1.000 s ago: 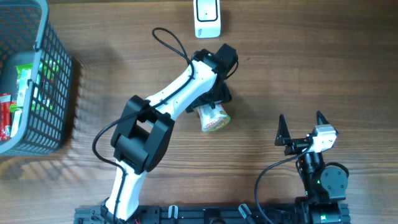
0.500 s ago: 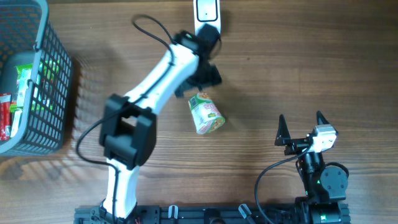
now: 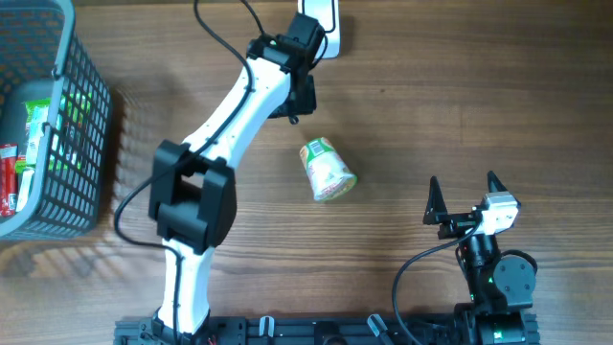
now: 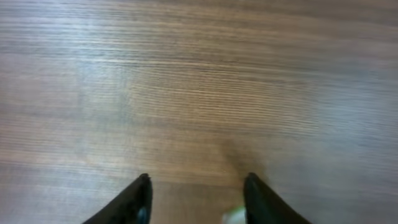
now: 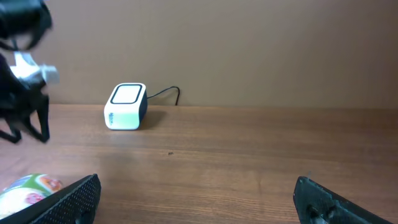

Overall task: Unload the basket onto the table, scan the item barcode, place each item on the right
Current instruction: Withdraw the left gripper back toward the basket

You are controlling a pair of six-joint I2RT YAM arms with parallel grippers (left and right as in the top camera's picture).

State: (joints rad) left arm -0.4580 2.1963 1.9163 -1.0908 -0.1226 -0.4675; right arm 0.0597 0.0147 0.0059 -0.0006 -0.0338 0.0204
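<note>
The item, a small cup (image 3: pixel 329 171) with a green and white printed wrap, lies on its side on the wooden table, free of both grippers. Its edge shows at the lower left of the right wrist view (image 5: pixel 28 190). The white barcode scanner (image 3: pixel 319 14) stands at the far edge, also seen from the right wrist (image 5: pixel 126 106). My left gripper (image 3: pixel 301 103) hovers between scanner and cup, its fingers apart with only bare wood between them (image 4: pixel 196 180). My right gripper (image 3: pixel 462 196) rests open at the near right, empty (image 5: pixel 196 199).
A grey wire basket (image 3: pixel 86 115) holding several packets stands at the left edge. The scanner's cable runs off behind it toward the wall. The left arm stretches diagonally across the middle of the table.
The left gripper rose from the cup and moved away toward the scanner, its fingers narrowing. The cup now lies loose, rolled slightly. The right arm has not moved.
</note>
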